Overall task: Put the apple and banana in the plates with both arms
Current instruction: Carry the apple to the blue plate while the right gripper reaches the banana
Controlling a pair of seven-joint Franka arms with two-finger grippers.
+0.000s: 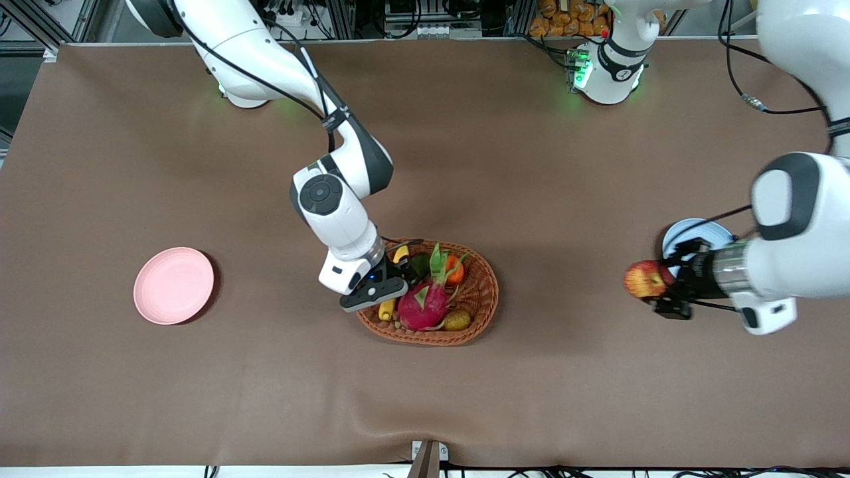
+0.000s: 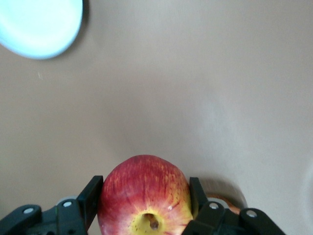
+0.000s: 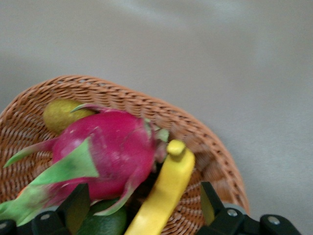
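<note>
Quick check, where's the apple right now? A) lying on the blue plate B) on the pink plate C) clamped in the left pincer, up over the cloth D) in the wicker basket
C: the left pincer is shut on the apple, its fingers against both sides of the fruit, over bare tablecloth beside the blue plate, not on it.

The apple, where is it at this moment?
The apple is held in the air between the fingers of the left gripper, toward the left arm's end of the table, beside the light blue plate.
</note>
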